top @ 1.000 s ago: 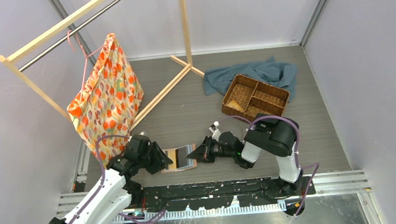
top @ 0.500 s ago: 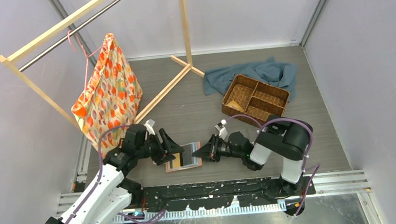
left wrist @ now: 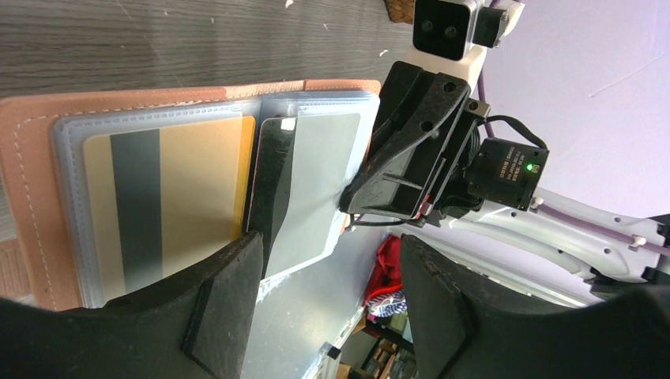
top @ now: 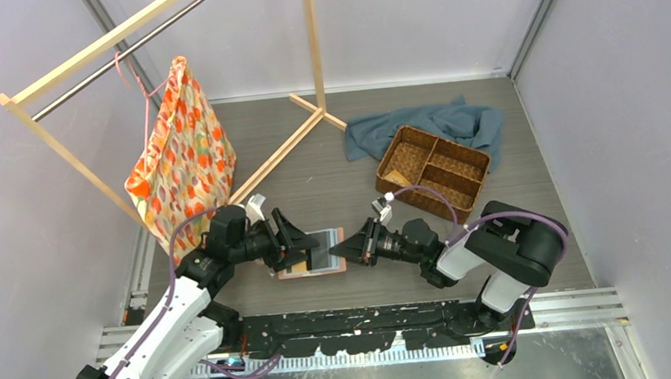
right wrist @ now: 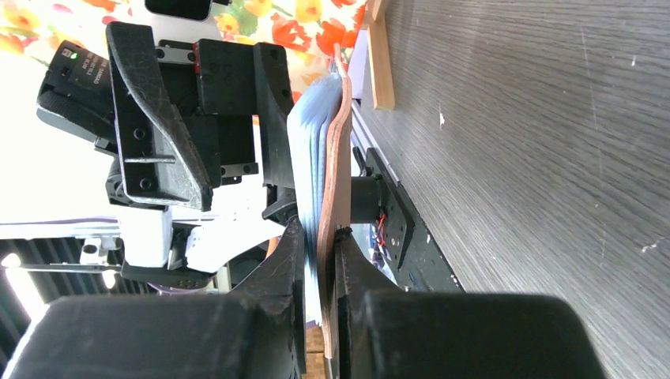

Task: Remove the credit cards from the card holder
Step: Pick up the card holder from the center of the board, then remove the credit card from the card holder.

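Observation:
The salmon-pink card holder lies spread open between my two arms. My right gripper is shut on its right edge, pink cover against one finger and the pale sleeves against the other. In the left wrist view its left half holds a tan-gold card with a dark stripe. A black card stands at the fold, and a pale card fills the right half. My left gripper is open just over the holder's near side, nothing between its fingers. In the top view it faces the right gripper.
A brown woven basket stands at the back right on a blue cloth. A flowered bag hangs from a wooden rack at the left. The arms' base rail runs along the near edge.
My left gripper has opened wider and swung up and right over the holder. The right arm has stretched out, carrying the holder slightly farther from the near edge.

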You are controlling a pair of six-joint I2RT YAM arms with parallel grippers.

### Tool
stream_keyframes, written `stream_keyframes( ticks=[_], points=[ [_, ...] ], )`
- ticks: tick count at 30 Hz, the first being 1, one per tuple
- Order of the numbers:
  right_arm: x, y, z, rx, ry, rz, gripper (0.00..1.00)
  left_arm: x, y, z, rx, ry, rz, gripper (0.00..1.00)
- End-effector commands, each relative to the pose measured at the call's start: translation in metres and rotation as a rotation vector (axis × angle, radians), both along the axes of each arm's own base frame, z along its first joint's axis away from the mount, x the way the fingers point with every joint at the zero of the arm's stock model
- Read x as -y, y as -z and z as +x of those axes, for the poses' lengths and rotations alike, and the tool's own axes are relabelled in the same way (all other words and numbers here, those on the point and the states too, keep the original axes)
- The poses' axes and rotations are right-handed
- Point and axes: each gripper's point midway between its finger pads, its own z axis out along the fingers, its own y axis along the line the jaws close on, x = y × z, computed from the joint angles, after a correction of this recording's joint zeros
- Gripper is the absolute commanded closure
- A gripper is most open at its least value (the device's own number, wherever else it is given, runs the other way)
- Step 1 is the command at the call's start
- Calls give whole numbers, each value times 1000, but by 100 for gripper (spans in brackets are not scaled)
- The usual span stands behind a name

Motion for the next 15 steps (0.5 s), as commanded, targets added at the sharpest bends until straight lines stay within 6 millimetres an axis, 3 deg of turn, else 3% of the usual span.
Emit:
stream_keyframes(
  ticks=[1, 15],
  points=[
    [2, -42, -2, 91, -10, 120, 99, 6, -13, 2, 32, 19, -59, 35],
    [9, -51, 0, 101, -2, 133, 99, 4, -9, -2, 50, 34, -52, 35]
  ],
)
